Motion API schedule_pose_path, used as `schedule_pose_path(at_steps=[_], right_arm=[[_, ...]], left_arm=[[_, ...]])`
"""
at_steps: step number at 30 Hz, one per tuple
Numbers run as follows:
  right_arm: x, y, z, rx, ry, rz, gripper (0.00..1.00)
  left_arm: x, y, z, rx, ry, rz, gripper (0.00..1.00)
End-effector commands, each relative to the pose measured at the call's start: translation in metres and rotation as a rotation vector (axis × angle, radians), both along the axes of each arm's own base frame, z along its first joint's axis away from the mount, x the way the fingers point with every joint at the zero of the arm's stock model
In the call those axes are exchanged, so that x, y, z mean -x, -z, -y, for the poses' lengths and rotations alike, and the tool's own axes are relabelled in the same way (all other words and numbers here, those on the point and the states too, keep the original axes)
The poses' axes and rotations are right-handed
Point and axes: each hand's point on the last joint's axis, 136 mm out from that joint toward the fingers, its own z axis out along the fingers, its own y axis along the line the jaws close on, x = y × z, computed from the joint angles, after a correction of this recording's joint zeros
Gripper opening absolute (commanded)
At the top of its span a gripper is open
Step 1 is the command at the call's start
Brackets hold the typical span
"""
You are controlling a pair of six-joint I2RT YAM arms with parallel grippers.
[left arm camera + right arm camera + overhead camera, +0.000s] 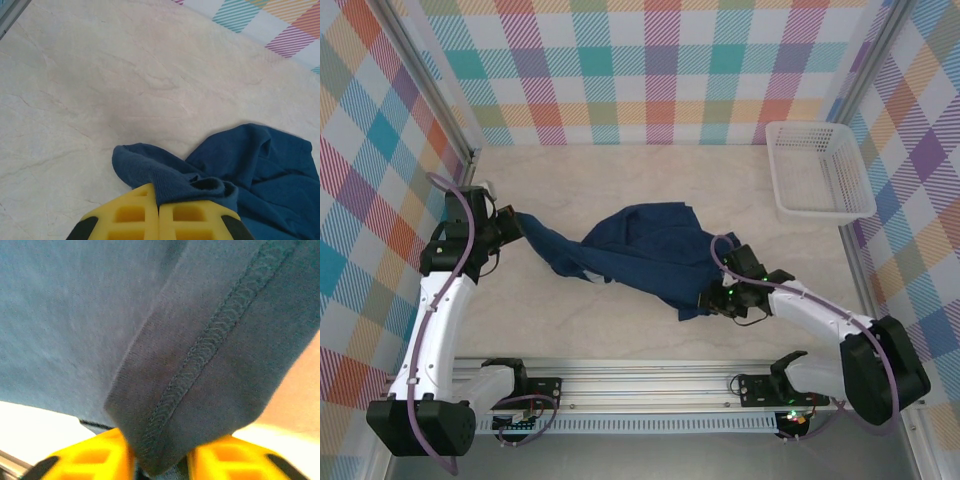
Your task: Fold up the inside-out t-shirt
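Slippage threatens: your left hand (159,212) pinches only an edge of the t-shirt (640,245), so hard stretching could pull it free.

Open counter (620,175) lies behind the t-shirt (645,250), which spans the middle as a barrier. A basket (810,124) blocks the far right corner, and walls (660,70) close three sides.

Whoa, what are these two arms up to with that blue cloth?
Two robot arms are working on a dark blue t-shirt lying bunched on the table. The left hand pinches one end of it, drawn out sideways, and the right hand is open around a stitched hem at the opposite end. The shirt is crumpled, not yet folded. A white basket sits off to the right.
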Motion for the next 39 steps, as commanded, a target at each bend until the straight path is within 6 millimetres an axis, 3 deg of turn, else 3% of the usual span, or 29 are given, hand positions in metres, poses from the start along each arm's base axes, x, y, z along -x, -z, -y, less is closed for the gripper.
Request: schedule_pose_path(at_steps=[1, 3, 6, 9, 19, 22, 25, 28, 34, 39], right_arm=[[-0.031, -0.031, 0.016, 0.119, 0.042, 0.157, 0.45], [-0.054, -0.052, 0.023, 0.182, 0.037, 0.262, 0.52], [-0.081, -0.063, 0.032, 0.227, 0.054, 0.287, 0.56], [-0.096, -0.052, 0.03, 0.189, 0.057, 0.228, 0.55], [-0.1, -0.013, 0.059, 0.301, 0.079, 0.114, 0.54], [-0.1, 0.002, 0.055, 0.294, 0.063, 0.074, 0.48], [-0.104, 0.007, 0.055, 0.302, 0.056, 0.08, 0.29], [-0.116, -0.008, 0.053, 0.295, 0.053, 0.152, 0.12], [-0.152, -0.061, 0.045, 0.281, 0.023, 0.327, 0.08], [-0.198, -0.133, 0.02, 0.145, -0.004, 0.513, 0.02]], left_arm=[[-0.001, -0.001, -0.003, -0.002, -0.001, 0.017, 0.0], [0.0, 0.002, -0.003, -0.006, 0.005, 0.006, 0.0], [0.001, 0.006, -0.001, -0.005, 0.014, -0.007, 0.0], [0.0, 0.01, 0.0, -0.001, 0.021, -0.01, 0.0], [-0.005, 0.014, 0.01, 0.043, 0.064, -0.018, 0.0], [-0.006, 0.014, 0.011, 0.045, 0.067, -0.015, 0.0], [-0.006, 0.015, 0.012, 0.051, 0.073, -0.015, 0.0], [-0.006, 0.013, 0.013, 0.057, 0.074, -0.009, 0.0], [-0.007, 0.005, 0.011, 0.06, 0.052, 0.006, 0.0], [-0.01, -0.021, 0.002, 0.093, -0.005, 0.062, 0.0]])
